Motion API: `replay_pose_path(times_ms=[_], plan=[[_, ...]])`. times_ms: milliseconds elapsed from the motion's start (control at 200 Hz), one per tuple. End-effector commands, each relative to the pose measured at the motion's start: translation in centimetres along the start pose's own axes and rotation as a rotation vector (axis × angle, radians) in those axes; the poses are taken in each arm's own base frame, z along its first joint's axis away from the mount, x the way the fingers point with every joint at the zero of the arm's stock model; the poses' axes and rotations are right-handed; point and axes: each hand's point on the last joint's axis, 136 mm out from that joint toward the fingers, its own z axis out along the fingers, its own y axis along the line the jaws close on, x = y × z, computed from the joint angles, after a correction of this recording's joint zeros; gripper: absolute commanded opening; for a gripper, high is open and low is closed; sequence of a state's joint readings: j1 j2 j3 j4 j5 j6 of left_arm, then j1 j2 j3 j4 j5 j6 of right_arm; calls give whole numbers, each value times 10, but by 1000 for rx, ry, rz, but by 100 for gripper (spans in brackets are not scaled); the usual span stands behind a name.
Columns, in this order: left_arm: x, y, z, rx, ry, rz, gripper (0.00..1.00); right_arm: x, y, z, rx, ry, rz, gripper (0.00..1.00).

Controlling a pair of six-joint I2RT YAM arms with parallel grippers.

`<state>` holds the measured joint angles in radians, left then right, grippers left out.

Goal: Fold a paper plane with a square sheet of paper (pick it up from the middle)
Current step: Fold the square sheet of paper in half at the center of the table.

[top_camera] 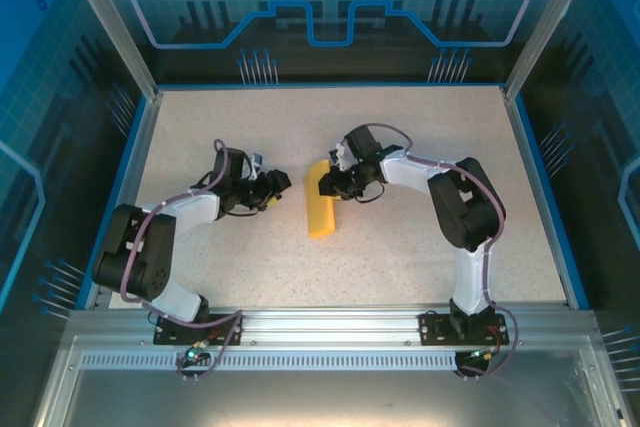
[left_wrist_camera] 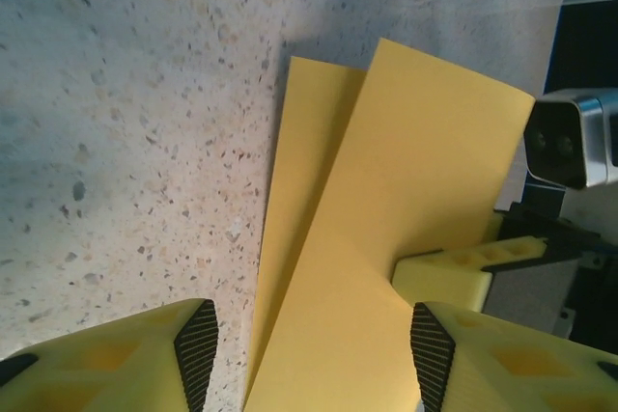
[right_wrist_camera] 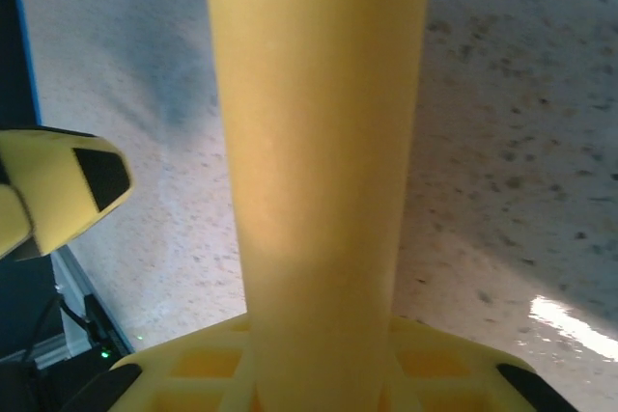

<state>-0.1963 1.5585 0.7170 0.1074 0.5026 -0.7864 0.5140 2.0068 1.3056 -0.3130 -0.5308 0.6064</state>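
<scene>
Overhead view: folded paper (top_camera: 321, 205), a long orange-yellow strip, lies at middle of table (top_camera: 430, 137), between two arms. Long axis runs near to far. Right gripper (top_camera: 338, 185) at strip's right edge, near its middle; left gripper (top_camera: 277, 187) just left of strip.

Left wrist view adds: two layers splayed in narrow V. Left jaws stand apart, clamping nothing, paper lying beyond pads.

Right wrist view adds: strip rising from between right fingers, which are slightly apart and opening. Left fingertip (right_wrist_camera: 82, 180) off to side.

bare table (top_camera: 400, 127) all round, paper (top_camera: 322, 209) central
</scene>
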Motion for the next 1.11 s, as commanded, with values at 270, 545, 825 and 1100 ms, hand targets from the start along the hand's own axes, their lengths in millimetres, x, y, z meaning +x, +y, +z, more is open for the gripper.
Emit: replay_pose_path(times_ms=[270,545,825,1100], plan=[[9,-12,30,-14,44,36,56,16,-39,10,109,93,-2,32],[11,-13,45,-34,65,45,51,21,-49,10,176,121,-28,35],[11,-8,56,-68,78,39,47,29,-53,14,226,169,-106,38],[10,-3,58,-90,72,35,46,32,-60,16,269,205,-138,42]])
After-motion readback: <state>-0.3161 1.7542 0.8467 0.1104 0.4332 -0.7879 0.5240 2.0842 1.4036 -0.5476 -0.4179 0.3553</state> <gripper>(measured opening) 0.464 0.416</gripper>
